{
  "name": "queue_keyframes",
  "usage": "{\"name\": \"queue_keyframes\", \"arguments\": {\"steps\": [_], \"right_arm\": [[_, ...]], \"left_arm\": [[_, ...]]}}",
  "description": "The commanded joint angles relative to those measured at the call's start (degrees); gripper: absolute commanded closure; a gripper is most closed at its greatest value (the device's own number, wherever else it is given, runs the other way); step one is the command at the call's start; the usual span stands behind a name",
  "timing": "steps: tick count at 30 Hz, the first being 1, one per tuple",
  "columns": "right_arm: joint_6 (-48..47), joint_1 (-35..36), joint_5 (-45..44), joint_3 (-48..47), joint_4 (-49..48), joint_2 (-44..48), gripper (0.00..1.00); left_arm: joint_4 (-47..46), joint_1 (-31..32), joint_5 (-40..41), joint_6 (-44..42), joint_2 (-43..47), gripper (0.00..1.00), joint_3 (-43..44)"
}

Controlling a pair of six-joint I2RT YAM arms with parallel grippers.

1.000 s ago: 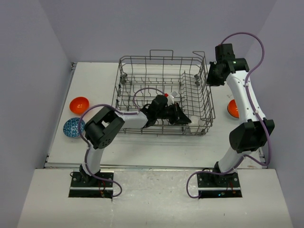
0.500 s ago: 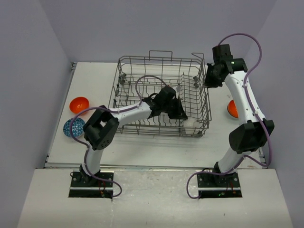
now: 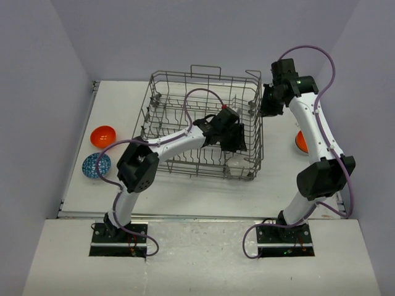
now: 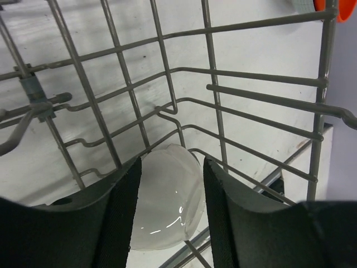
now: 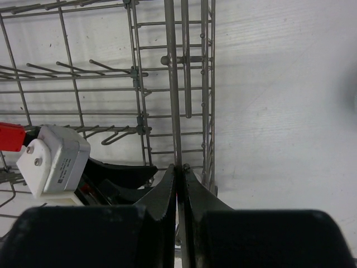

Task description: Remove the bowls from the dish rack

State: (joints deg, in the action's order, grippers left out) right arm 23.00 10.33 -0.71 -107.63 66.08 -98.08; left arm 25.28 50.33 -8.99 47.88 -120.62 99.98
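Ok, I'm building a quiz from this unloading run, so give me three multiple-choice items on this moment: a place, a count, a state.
1. Where does the white bowl lie?
A) on the table B) inside the dish rack C) in a gripper
2. How many bowls sit on the table outside the rack?
A) one B) five C) three
3. The right gripper is:
A) shut on a rack wire B) wide open C) holding a bowl

1 B: rack wires surround it.
2 C: left orange bowl, blue speckled bowl, right orange bowl.
3 A: its fingers pinch a wire.
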Motion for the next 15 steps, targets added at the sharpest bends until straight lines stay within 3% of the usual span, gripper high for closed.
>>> {"name": "queue_keyframes", "arguments": {"steps": [1, 6, 12, 15], "right_arm": [[2.22, 0.48, 2.91, -0.73, -0.78, 2.46, 1.00], [2.31, 0.48, 2.56, -0.91, -1.04, 2.63, 1.00], [2.31, 0.48, 2.73, -3.19, -0.87, 2.90, 0.71], [2.13, 0.57, 2.65, -4.77, 0.80, 2.29, 0.70]], "left_arm": [[4.34, -0.76, 6.97, -3.93, 5.29, 0.49, 0.66], [8.11, -0.67, 11.52, -6.21, 9.52, 0.47, 1.26], [18.13, -0.58, 10.33, -9.38, 11.45, 0.47, 5.92], [18.84, -0.67, 6.65, -9.47, 13.47, 0.47, 4.00]]}}
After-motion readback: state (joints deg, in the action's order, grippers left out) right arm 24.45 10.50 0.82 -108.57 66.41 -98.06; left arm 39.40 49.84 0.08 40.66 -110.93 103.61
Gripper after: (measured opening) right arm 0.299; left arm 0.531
